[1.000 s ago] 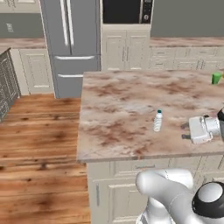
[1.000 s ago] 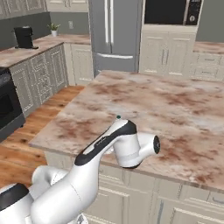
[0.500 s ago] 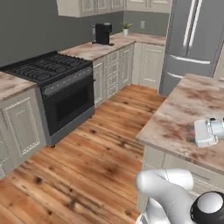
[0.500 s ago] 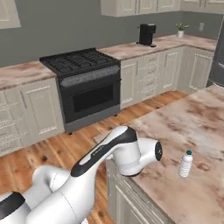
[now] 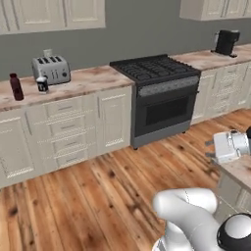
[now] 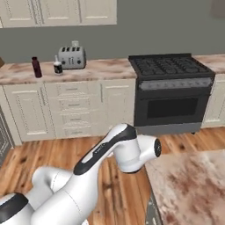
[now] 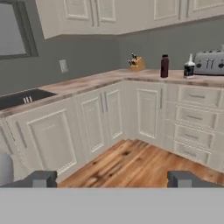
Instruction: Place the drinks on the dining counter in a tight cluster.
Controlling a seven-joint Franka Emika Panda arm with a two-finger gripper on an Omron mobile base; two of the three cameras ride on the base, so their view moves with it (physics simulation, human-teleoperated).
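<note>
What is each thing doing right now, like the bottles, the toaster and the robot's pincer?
maroon bottle: upright on the wall counter, cap on.
white bottle: upright on the wall counter, between the maroon bottle and the toaster.
toaster: upright on the wall counter, nothing sticking out of its slots.
oven door: shut.
cabinet doors: all shut.
pincer: open, holding nothing.
</note>
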